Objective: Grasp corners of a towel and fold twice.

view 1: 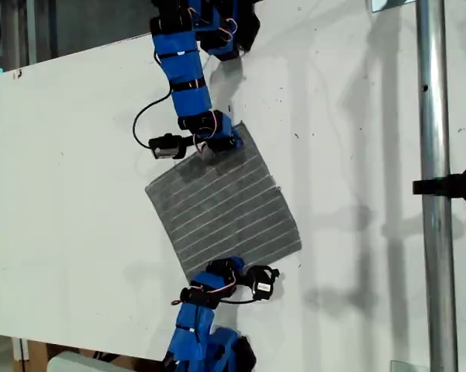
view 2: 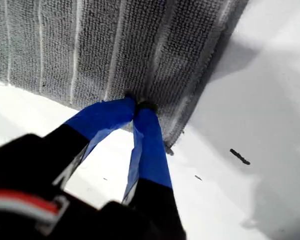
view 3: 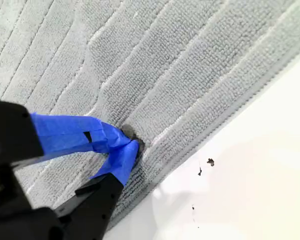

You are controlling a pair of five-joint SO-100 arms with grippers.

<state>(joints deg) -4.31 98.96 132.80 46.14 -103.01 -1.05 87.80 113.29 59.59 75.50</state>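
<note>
Towel point(view 1: 223, 208) laid flat on white table point(view 1: 77, 155), my first gripper point(view 2: 138, 106) shut over towel edge near a corner, my second gripper point(view 3: 130, 141) closed over towel fabric just inside its edge

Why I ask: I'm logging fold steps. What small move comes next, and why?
Probably lift both a little: my first end effector and my second end effector each look shut over the towel, which lies flat and unfolded on the table.
</note>
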